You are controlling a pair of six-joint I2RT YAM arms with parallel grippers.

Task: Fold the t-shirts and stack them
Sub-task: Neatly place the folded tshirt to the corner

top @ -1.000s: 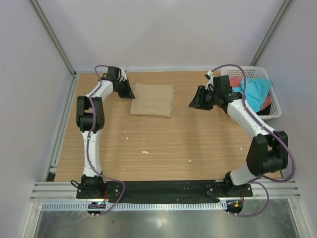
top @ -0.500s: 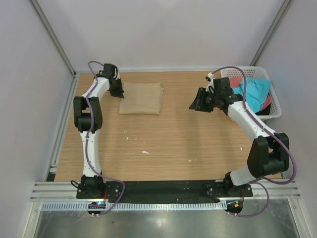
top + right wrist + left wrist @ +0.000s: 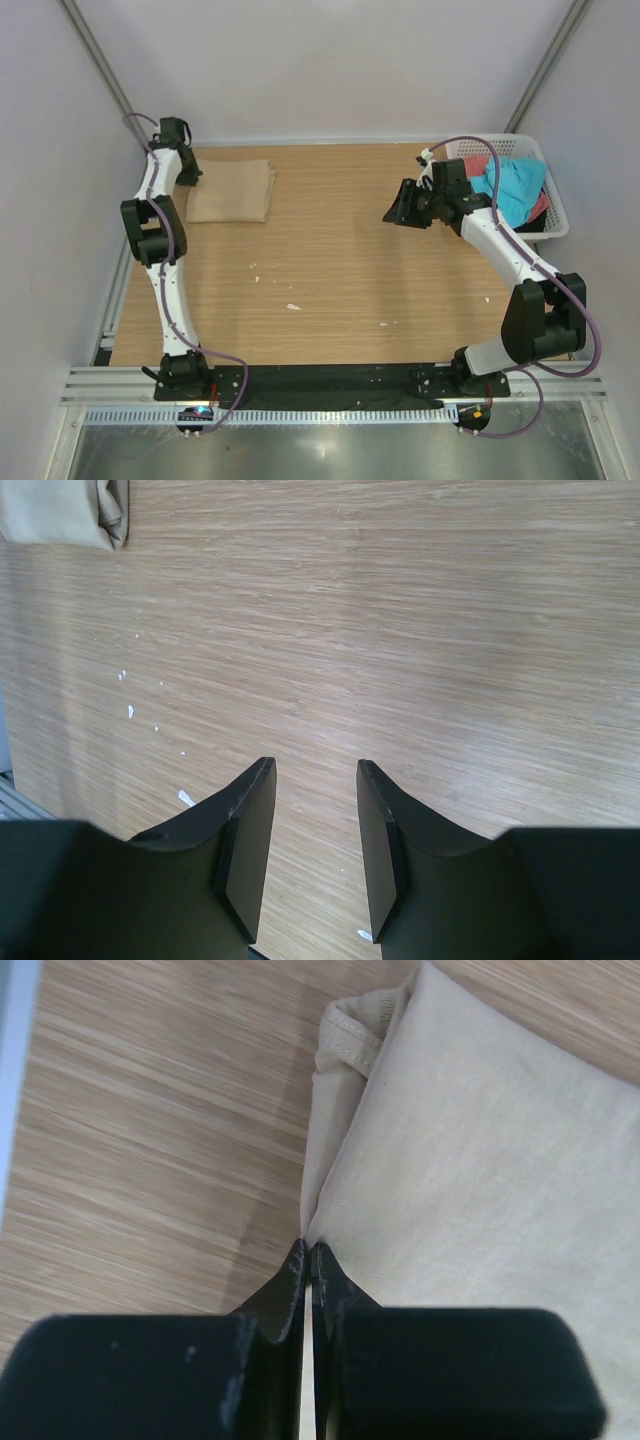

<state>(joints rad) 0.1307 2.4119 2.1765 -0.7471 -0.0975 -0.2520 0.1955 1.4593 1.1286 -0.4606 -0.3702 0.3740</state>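
A folded tan t-shirt point(image 3: 232, 192) lies at the far left of the wooden table point(image 3: 340, 270). My left gripper point(image 3: 190, 178) is shut on its left edge. In the left wrist view the closed fingertips point(image 3: 308, 1250) pinch the tan cloth point(image 3: 480, 1190) at its fold, with a hem showing above. My right gripper point(image 3: 393, 212) hovers open over bare wood right of centre, nothing between its fingers point(image 3: 315, 770). The tan t-shirt's corner point(image 3: 60, 510) shows far off in the right wrist view. A turquoise t-shirt point(image 3: 515, 188) and a coral-red one point(image 3: 476, 165) lie bunched in the basket.
The white lattice basket point(image 3: 553, 222) stands at the far right, just behind the right arm. Small white specks point(image 3: 292, 306) dot the wood near the middle. A metal frame rail point(image 3: 128, 250) runs along the table's left edge, close to the left gripper.
My left gripper has dragged the folded tan t-shirt leftward across the back of the table, toward the left rail. The right arm has stayed almost still.
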